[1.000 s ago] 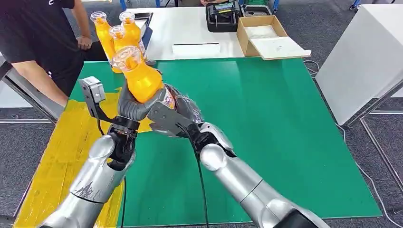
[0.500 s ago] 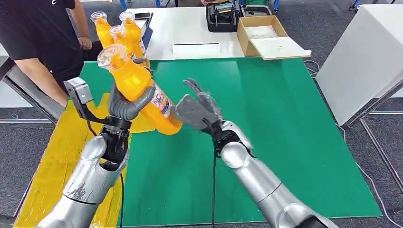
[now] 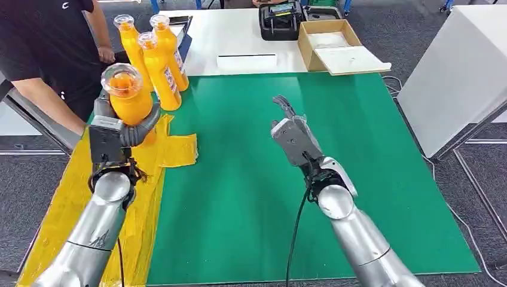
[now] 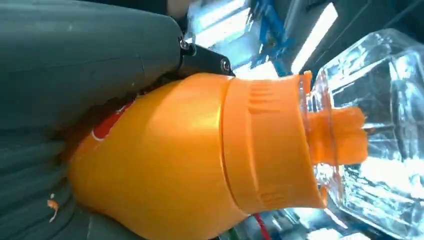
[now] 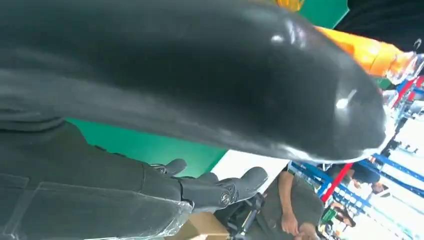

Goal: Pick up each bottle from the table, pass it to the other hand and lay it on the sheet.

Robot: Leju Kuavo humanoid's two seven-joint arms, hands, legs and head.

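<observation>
Bottle (image 3: pixel 128 98): orange juice bottle, clear cap up, gripped by the left hand (image 3: pixel 122 128) above the yellow sheet (image 3: pixel 72 197).
Placement: judged best tipped sideways and lowered flat before fingers are released.
Right hand (image 3: pixel 293 134): spread, nothing held, over the green mat (image 3: pixel 359 137).
Standing bottles (image 3: pixel 155 57): to be avoided.

Left hand (image 4: pixel 75 70) grips orange bottle (image 4: pixel 175 160) at body; clear cap (image 4: pixel 370 130) well beyond grey thumb.
</observation>
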